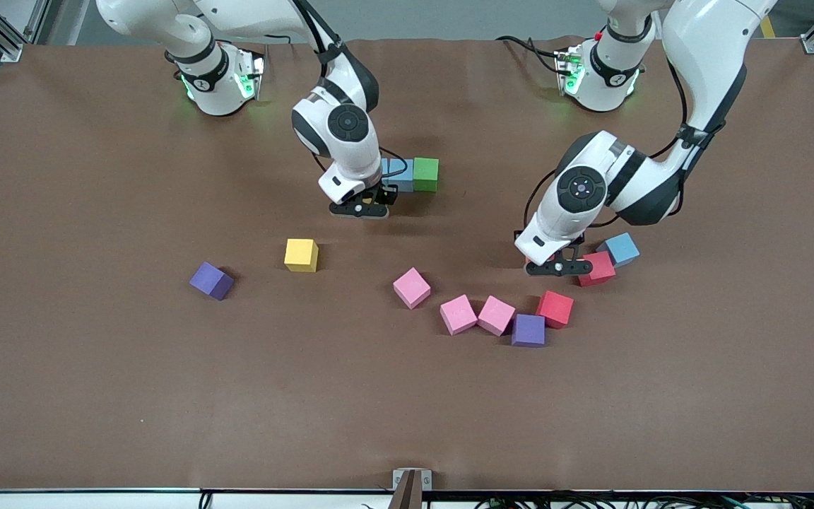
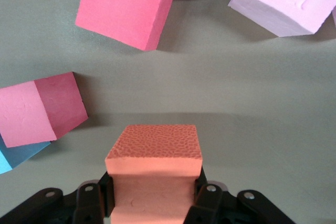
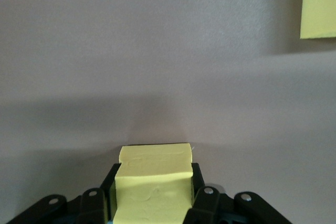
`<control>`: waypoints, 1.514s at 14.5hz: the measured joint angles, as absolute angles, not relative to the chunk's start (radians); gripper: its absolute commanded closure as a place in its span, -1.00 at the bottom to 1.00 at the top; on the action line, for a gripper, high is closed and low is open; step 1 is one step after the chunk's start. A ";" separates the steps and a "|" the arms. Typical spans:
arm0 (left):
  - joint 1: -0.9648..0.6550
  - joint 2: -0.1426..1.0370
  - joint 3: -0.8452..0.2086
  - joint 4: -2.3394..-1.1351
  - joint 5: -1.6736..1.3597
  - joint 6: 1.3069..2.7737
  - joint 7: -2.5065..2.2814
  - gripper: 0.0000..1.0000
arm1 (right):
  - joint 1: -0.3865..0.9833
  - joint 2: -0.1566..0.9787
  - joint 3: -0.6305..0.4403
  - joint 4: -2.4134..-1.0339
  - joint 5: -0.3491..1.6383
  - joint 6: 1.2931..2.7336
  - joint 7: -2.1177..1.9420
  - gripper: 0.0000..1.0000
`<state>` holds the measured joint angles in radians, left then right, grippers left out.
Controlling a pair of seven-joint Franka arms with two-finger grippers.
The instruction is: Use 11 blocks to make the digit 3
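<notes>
A purple block (image 1: 528,330) lay nearest the camera, touching a pink block (image 1: 496,314). My left tool (image 1: 567,268) gripped an orange block (image 2: 154,174) (low beside a red cube (image 1: 596,268)). My right tool (image 1: 361,209) clenched a yellow block (image 3: 153,182) beside the light blue block (image 1: 398,173) and green block (image 1: 425,174).

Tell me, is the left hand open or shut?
Shut on the orange block: the left hand has a finger pressed against each side.
</notes>
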<state>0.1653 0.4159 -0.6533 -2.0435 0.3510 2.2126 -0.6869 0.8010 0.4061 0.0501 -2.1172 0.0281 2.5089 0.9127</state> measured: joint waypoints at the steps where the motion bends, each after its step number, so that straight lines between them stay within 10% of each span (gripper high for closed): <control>1: 0.165 0.416 -0.653 -2.044 0.351 2.213 -0.687 0.23 | 0.806 0.405 0.050 -2.118 0.028 2.509 0.923 0.98; 22: 0.164 0.416 -0.670 -2.042 0.345 2.211 -0.711 0.23 | 0.820 0.405 0.050 -2.128 0.027 2.510 1.021 0.98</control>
